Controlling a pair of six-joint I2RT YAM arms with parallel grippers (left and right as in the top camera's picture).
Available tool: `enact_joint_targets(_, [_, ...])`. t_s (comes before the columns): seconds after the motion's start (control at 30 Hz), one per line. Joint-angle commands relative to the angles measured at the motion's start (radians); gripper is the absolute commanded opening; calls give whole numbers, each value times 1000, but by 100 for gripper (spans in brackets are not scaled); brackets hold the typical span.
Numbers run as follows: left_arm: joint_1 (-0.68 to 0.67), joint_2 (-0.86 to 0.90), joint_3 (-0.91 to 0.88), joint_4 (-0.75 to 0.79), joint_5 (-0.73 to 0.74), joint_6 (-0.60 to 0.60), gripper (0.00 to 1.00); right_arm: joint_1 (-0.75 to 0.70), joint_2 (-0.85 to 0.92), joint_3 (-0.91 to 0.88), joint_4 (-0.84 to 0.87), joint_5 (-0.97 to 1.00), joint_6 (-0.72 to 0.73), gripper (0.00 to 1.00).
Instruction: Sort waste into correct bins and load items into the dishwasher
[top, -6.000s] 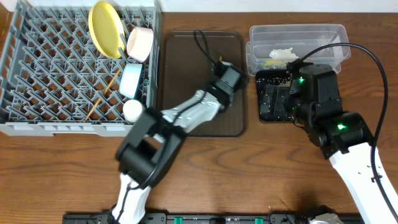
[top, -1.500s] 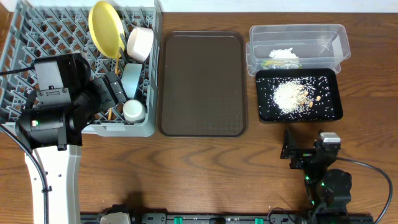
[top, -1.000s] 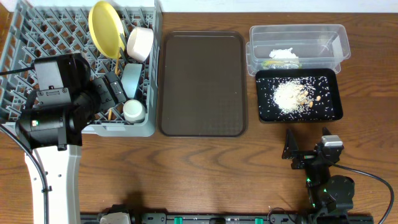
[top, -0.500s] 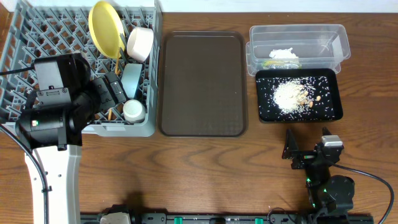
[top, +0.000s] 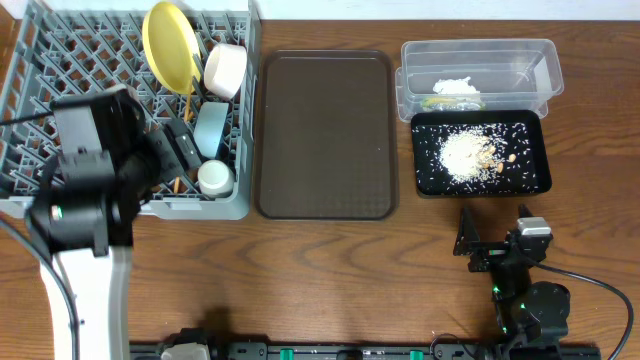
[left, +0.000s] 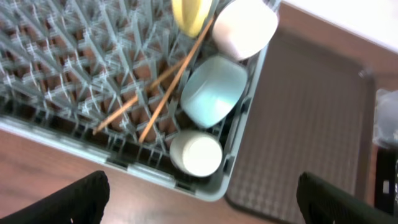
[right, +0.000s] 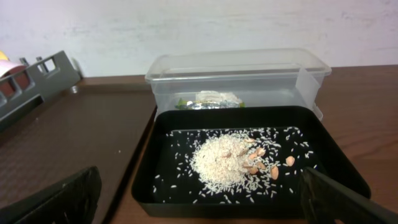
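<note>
The grey dishwasher rack (top: 80, 80) holds the yellow plate (top: 168, 45), white bowl (top: 225, 70), light blue bowl (left: 214, 93), white cup (left: 196, 154) and chopsticks (left: 168, 93). My left gripper (left: 205, 211) hovers open and empty over the rack's front right corner, just past the cup. Rice with tan crumbs (right: 224, 162) lies in the black tray (right: 249, 208). Crumpled paper (top: 457, 87) and a greenish scrap (top: 437, 101) sit in the clear tub (right: 236, 74). My right gripper (right: 202, 208) stands open and empty, low at the table's front, facing the black tray.
The dark brown serving tray (top: 325, 135) lies bare between the rack and the two bins. Bare wooden table (top: 330, 270) runs along the front. The right arm's cable (top: 600, 290) trails at the front right.
The left arm has moved well up and to the left and looks blurred. The right arm eased back toward the front edge over a second ago and has stayed still since.
</note>
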Motion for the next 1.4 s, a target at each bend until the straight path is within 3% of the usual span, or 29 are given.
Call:
enact_joint_targets(0.0, [-34,-145,-143,132,-37,-5,97,-6,-7,-6,2,-4,-14,99])
enact_joint_targets(0.2, [-38,-463,-529,455,-34,14,97,-6,-7,-6,2,-4,-14,99])
enact_joint_targets(0.43, [-39,-829,-887,584,-35,64,97,-6,-7,-6,2,-4,-14,99])
enact_joint_targets(0.6, [-39,-975,-1057,711,-34,76,97,-6,-7,-6,2,-4,-14,99])
enact_joint_targets(0.87, [-100,-1065,-1252,956,-35,200,97,-6,-7,-6,2,-4,-14,99])
enact_joint_targets(1.1, [-111,-1069,-1329,966,-15,210,97,-6,-7,-6,2,-4,-14,99])
enact_joint_targets(1.37, [-121,-1078,-1334,875,-27,218,97,-6,-7,-6,2,-4,-14,99])
